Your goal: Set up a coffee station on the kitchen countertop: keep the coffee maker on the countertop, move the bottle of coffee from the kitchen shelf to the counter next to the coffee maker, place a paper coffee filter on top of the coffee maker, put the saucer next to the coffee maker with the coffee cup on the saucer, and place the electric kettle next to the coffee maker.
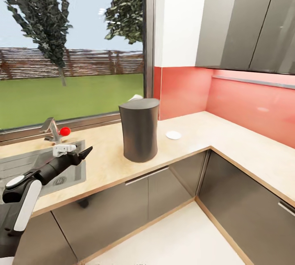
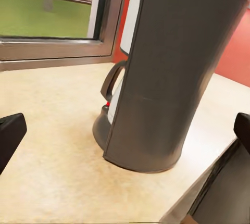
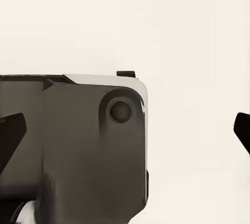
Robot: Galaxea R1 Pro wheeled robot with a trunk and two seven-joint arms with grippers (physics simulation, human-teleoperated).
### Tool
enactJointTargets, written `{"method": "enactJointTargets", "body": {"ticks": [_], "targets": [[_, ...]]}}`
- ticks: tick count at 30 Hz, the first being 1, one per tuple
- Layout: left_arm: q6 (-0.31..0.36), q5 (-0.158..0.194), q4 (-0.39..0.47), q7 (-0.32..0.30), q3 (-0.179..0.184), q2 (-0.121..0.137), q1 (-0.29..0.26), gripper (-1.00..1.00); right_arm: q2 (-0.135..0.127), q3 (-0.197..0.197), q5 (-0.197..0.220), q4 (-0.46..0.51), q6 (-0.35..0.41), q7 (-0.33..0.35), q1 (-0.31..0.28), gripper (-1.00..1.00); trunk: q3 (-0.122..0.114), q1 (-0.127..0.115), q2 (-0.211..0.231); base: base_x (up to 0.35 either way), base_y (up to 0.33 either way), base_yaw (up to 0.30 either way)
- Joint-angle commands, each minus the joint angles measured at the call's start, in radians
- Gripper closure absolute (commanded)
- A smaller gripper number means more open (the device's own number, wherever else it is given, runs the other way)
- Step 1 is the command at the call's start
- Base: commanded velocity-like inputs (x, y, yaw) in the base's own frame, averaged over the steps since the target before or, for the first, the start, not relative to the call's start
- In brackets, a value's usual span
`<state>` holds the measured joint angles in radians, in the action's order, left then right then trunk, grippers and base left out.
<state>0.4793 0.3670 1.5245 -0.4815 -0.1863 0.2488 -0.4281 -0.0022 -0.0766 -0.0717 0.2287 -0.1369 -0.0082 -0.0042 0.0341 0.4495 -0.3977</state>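
The coffee maker (image 1: 139, 129) stands upright on the bench (image 1: 229, 133) near the inside corner, just in front of the window (image 1: 69, 51). A small white saucer (image 1: 173, 135) lies flat on the bench near it, toward the red wall, not touching it. Something pale peeks over the maker's top rim at the back; I cannot tell what it is.

The left pincer (image 1: 84, 153) hovers over the sink (image 1: 24, 162) edge, well apart from the maker and pointing at it; its wrist view has the two finger tips (image 2: 9, 133) wide apart with nothing between them. In the right wrist view the right pincer (image 3: 125, 135) also has its tips spread, holding nothing, facing a dark robot part against a pale floor.

Judging by this, the maker and saucer are placed, while the other items remain to be fetched. The next move likely calls for turning away to find one of them.
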Motion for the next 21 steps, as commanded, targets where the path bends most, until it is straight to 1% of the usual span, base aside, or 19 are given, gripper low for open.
{"method": "enactJointTargets", "body": {"ticks": [1, 4, 16, 19, 21], "targets": [[0.008, 0.007, 0.0, -0.002, -0.001, 0.0, -0.001, -1.0, 0.001, -0.008, -0.008, 0.0, -0.003, 0.001, 0.0, -1.0, 0.002, 0.001, -0.002, -0.11, -0.244, 0.275], [0.008, 0.007, 0.0, -0.002, -0.002, 0.0, -0.001, -1.0, 0.001, -0.008, -0.008, 0.0, -0.004, 0.001, 0.0, -1.0, 0.002, 0.001, -0.002, -0.161, -0.228, 0.276], [0.008, 0.009, -0.001, -0.001, -0.001, -0.002, 0.0, -1.0, 0.001, -0.008, -0.008, -0.001, -0.003, 0.001, 0.0, -1.0, 0.002, 0.001, -0.002, -0.229, -0.207, 0.277], [0.006, 0.009, -0.001, -0.002, -0.001, -0.002, 0.02, -1.0, 0.001, -0.008, -0.008, -0.002, -0.003, 0.001, 0.0, -1.0, 0.002, 0.001, -0.002, -0.239, -0.204, 0.277], [-0.002, 0.009, -0.001, -0.002, -0.001, -0.002, 0.043, -1.0, 0.001, -0.008, -0.008, -0.002, -0.003, 0.001, 0.0, -1.0, 0.002, 0.001, -0.002, -0.258, -0.194, 0.277]]}}
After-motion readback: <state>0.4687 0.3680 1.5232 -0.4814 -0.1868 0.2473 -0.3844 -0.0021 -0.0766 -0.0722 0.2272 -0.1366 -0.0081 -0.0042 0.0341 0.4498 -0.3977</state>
